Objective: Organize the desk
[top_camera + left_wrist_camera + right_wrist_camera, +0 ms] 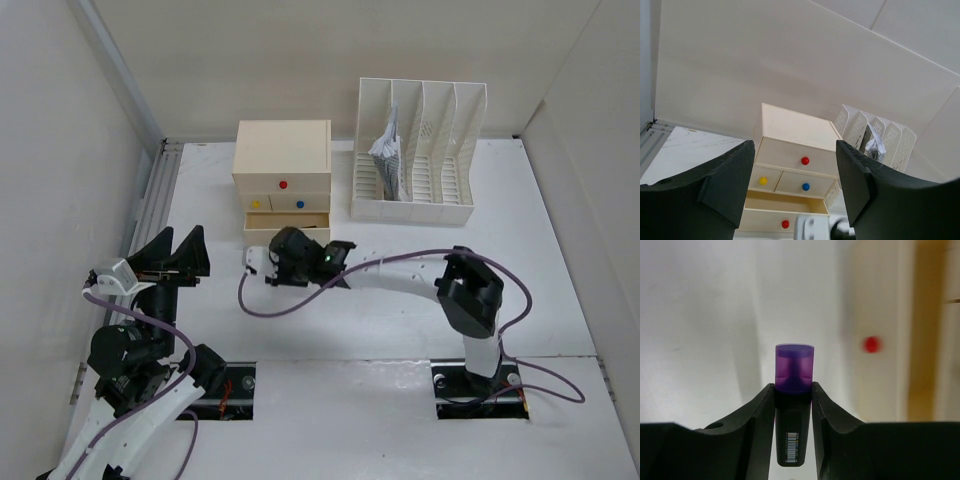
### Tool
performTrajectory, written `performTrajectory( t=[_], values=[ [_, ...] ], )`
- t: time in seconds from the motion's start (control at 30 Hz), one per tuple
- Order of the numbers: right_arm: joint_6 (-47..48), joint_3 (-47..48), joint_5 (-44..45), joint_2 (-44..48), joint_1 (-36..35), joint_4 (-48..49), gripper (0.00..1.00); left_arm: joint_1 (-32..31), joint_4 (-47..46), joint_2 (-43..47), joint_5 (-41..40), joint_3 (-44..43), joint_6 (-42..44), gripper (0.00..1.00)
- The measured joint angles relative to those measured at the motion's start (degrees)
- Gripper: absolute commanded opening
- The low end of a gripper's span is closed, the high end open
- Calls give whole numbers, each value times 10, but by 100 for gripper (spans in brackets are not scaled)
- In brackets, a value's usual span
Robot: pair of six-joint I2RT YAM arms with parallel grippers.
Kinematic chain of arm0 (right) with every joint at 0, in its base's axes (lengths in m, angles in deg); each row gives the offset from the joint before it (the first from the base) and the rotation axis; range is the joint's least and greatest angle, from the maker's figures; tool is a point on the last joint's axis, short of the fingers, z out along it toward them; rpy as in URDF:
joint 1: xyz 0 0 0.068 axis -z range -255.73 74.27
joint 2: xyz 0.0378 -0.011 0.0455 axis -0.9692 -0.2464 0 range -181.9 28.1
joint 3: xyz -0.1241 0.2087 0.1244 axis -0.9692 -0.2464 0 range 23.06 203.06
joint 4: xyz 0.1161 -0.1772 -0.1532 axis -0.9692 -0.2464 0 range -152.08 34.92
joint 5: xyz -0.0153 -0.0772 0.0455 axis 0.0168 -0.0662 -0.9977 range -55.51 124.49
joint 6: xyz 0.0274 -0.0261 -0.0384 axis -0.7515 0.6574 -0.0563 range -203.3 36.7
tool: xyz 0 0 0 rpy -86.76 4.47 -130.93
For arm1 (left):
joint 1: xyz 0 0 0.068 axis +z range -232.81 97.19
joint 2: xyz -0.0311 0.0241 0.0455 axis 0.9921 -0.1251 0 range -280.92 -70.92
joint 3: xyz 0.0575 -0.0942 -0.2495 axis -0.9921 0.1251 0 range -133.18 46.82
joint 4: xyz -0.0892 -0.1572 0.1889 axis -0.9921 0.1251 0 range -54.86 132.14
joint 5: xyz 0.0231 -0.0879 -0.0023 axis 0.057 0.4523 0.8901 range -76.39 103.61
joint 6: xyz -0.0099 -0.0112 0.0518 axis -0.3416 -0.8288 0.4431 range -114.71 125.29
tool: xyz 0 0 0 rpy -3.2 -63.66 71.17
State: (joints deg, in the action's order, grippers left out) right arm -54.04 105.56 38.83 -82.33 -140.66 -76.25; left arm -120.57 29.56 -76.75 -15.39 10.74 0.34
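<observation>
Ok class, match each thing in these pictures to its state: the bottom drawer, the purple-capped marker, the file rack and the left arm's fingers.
Things:
1. bottom drawer
2. purple-capped marker
3. file rack
4. left fingers

States:
A. spread apart, holding nothing
B. holds crumpled paper in one slot
C. pulled out, standing open
D. clamped between the right fingers

Pairs: 1-C, 2-D, 3-B, 4-A
</observation>
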Motion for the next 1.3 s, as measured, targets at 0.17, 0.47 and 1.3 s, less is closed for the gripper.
performTrajectory(
  t=[0.17,0.47,1.3],
  values=[
    [69,91,10,0,62,7,2,0,0,0,0,0,0,63],
    [153,156,-5,-52,95,22,2,0,0,0,0,0,0,63],
    [202,171,-7,-119,139,53,48,0,0,0,0,0,0,63]
  ],
)
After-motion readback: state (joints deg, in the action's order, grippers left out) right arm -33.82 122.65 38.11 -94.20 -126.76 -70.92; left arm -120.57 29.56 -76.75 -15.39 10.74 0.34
